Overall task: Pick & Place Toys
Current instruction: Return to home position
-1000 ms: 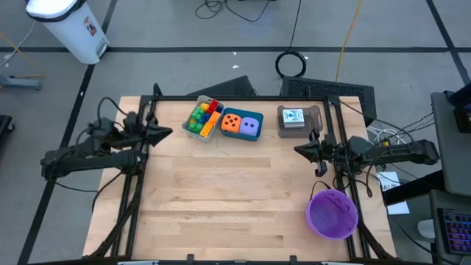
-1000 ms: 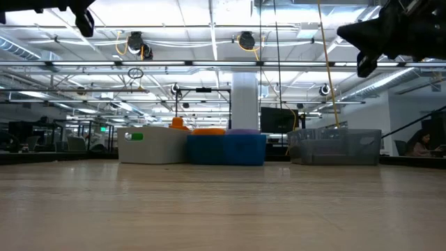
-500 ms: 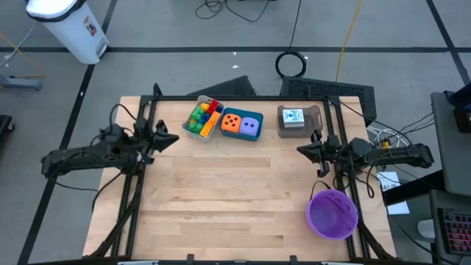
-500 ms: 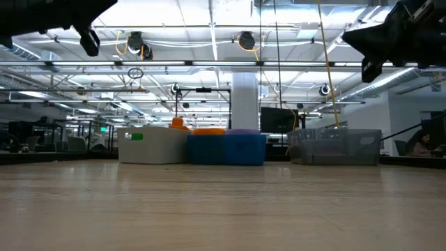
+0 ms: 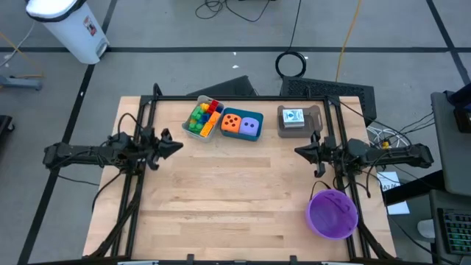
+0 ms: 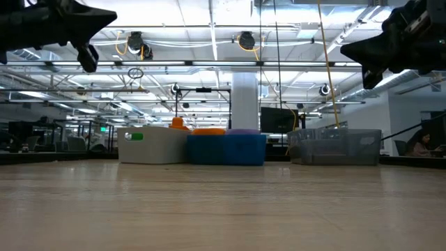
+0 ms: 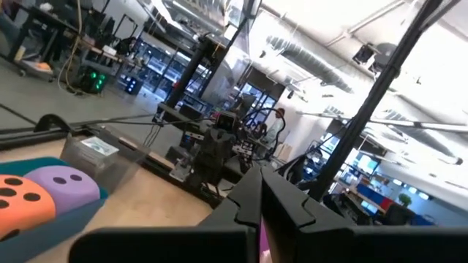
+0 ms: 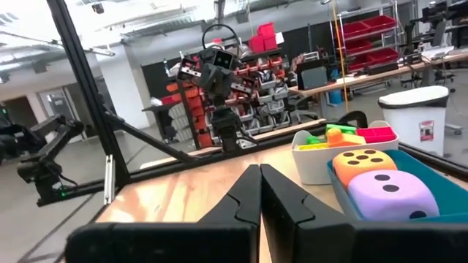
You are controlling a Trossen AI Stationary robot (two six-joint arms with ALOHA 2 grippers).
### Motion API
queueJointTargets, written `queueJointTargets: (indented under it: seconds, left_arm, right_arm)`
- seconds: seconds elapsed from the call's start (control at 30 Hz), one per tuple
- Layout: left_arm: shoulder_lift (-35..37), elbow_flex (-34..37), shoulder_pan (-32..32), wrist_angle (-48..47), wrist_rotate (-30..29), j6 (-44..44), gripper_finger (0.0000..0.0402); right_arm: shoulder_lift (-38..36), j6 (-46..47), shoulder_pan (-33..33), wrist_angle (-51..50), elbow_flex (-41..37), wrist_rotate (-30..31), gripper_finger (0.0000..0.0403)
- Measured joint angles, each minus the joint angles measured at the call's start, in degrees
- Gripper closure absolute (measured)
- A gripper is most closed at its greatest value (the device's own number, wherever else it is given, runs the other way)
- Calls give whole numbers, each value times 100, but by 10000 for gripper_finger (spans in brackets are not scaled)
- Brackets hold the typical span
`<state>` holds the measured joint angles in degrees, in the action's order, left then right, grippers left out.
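The toys sit in trays along the table's far edge: coloured bricks (image 5: 203,116) in a white tray (image 5: 208,131), an orange die (image 5: 232,124) and a purple die (image 5: 251,126) in a teal tray (image 5: 243,138), a white card (image 5: 294,118) in a grey tray (image 5: 316,120). My left gripper (image 5: 179,145) is shut and empty above the table's left side. My right gripper (image 5: 297,151) is shut and empty above the right side. Both point level toward the middle, well above the wood.
A round purple bowl (image 5: 333,213) stands at the table's near right corner. A black frame (image 5: 243,98) runs along the far edge and both sides. The bare wood (image 5: 228,191) between the arms holds nothing.
My left gripper has sunk and swung toward the table's near edge, rolling a little, and stays shut. My right gripper has come down slightly, still shut. The toys have not moved.
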<state>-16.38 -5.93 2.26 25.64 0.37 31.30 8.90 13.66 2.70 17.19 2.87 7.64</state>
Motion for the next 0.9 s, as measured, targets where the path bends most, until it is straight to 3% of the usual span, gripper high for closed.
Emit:
queueJointTargets:
  seconds: [0.9]
  left_arm:
    - [2, 2, -63, -1306, 865, -1415, 388]
  right_arm:
    - [0, -281, 0, -35, -13, -20, 399]
